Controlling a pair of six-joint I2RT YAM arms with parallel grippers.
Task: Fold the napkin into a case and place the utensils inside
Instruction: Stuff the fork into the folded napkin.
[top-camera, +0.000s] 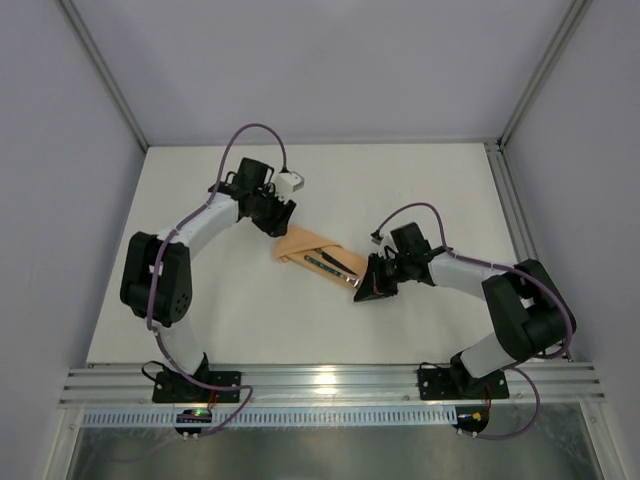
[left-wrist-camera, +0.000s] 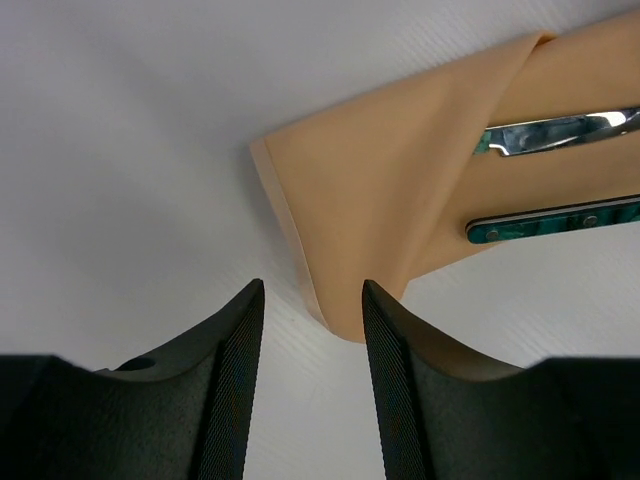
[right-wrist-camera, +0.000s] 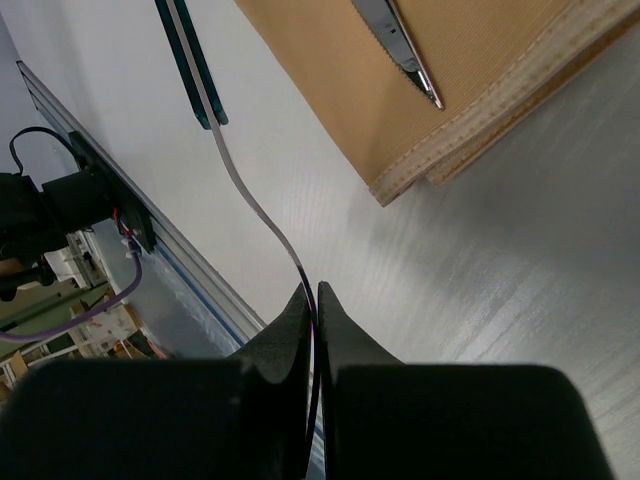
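While the left gripper (left-wrist-camera: 312, 290) is hovering open at the napkin (left-wrist-camera: 370, 190), the right gripper (right-wrist-camera: 314, 295) is clamping the fork (right-wrist-camera: 195, 65).

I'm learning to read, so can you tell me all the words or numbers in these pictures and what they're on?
No words, numbers, brands or signs can be read in any view.
The napkin, the knife and the fork are plain, with nothing printed on them.
The clutter past the table's edge in the right wrist view is too blurred to read.
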